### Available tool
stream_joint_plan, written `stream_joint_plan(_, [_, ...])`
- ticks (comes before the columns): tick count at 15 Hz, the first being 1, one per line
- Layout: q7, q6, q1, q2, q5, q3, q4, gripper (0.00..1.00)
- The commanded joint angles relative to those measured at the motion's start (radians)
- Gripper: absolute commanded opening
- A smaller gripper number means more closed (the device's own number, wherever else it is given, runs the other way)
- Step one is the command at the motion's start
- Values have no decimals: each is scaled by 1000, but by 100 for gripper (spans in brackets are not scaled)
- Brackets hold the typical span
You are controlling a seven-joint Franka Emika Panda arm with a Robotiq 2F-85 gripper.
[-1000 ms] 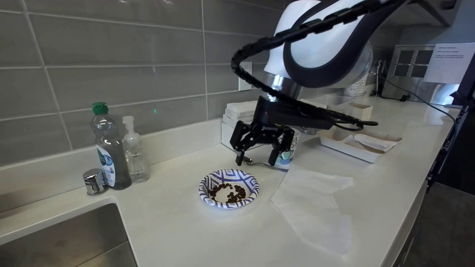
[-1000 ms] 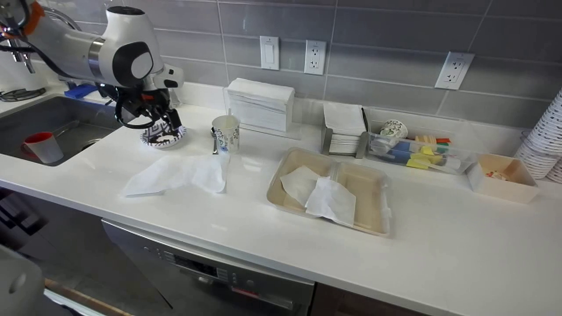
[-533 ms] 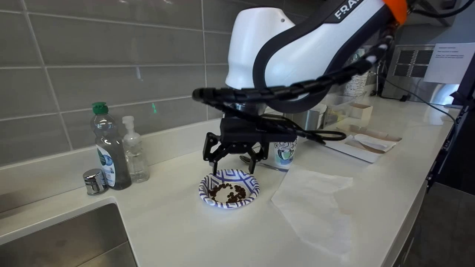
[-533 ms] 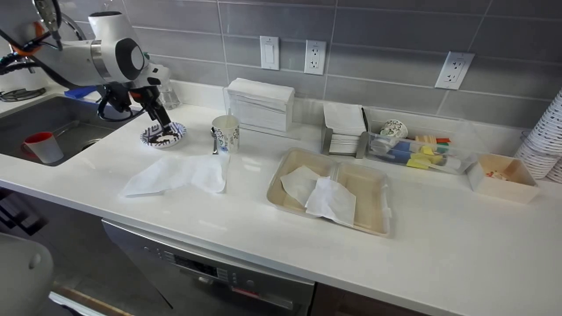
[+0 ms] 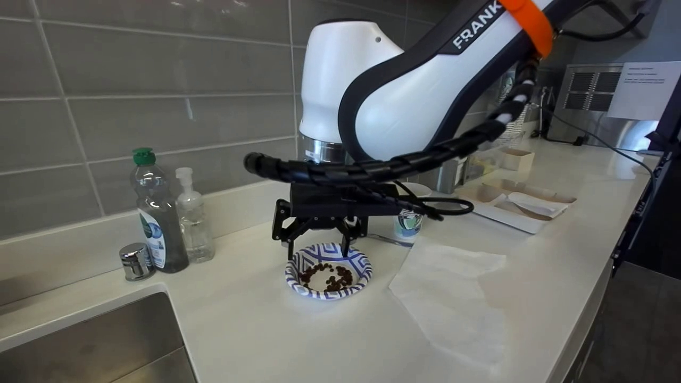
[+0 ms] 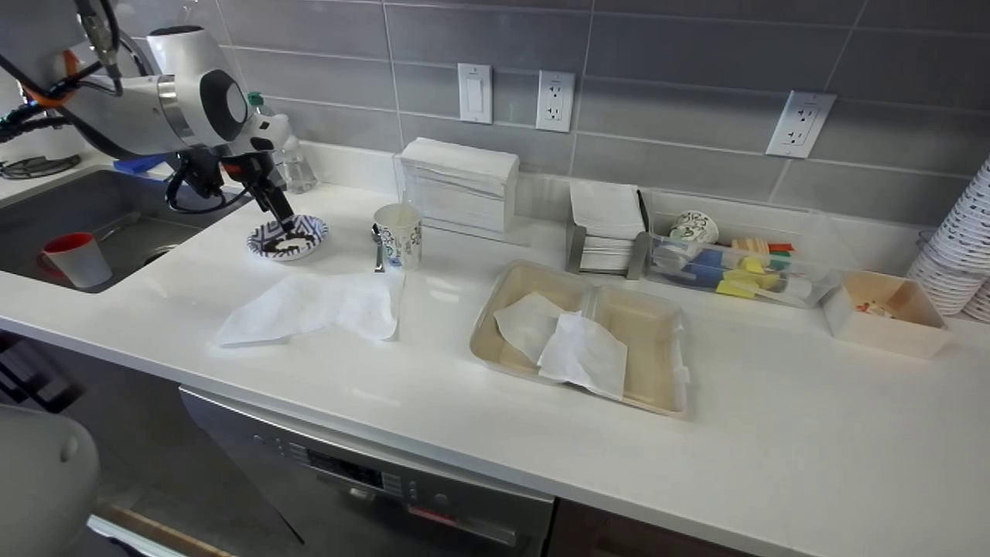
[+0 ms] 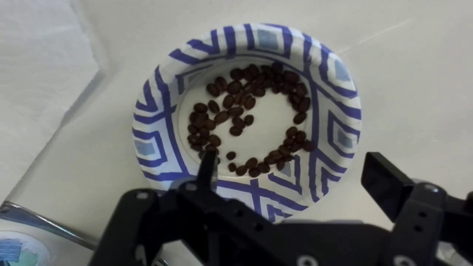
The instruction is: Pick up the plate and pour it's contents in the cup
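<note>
I have the hand (image 5: 317,252) pointing down over the far edge of the plate (image 7: 338,133), its black jaws spread wide apart and holding nothing. In the wrist view one slim finger (image 7: 207,170) overlaps the rim while its partner stands outside it, above bare table (image 5: 239,319); whether either touches anything I cannot tell. The plate sits flat, round and shallow, its sloping rim printed with blue diamonds and stripes on white, its middle plain. Dark brown beans (image 7: 236,111), small smooth ovals, lie inside it in a loose, broken ring. In both exterior views I see the cup (image 6: 398,236) upright to the right of the plate, tapered white paper with a printed pattern, and a shiny metal spoon (image 6: 378,247) lying between the two on the glossy white table. In an exterior view a thin, wrinkled white sheet (image 5: 447,298) spreads to the right of the plate, while on the left, by the grey tiled wall (image 5: 186,133), a waisted clear bottle (image 5: 151,191) with a green cap stands beside a smaller pump bottle (image 5: 196,229) and a squat chrome cylinder (image 5: 137,261); the brushed steel sink (image 5: 101,340) is nearer. Farther right in an exterior view I see an open tan moulded container (image 6: 642,333) with two shallow compartments, crumpled papers (image 6: 584,352) lying in the left one and across the ridge. Beyond it to the left, a block of folded white napkins (image 6: 460,186) stands before the wall.
</note>
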Motion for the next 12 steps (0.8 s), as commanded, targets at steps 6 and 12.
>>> stream_joint_plan(6, [-24,-125,31,35,-10,0,85,100])
stream_joint_plan(12, [-15,-234,73,116,-73,-8,202,100])
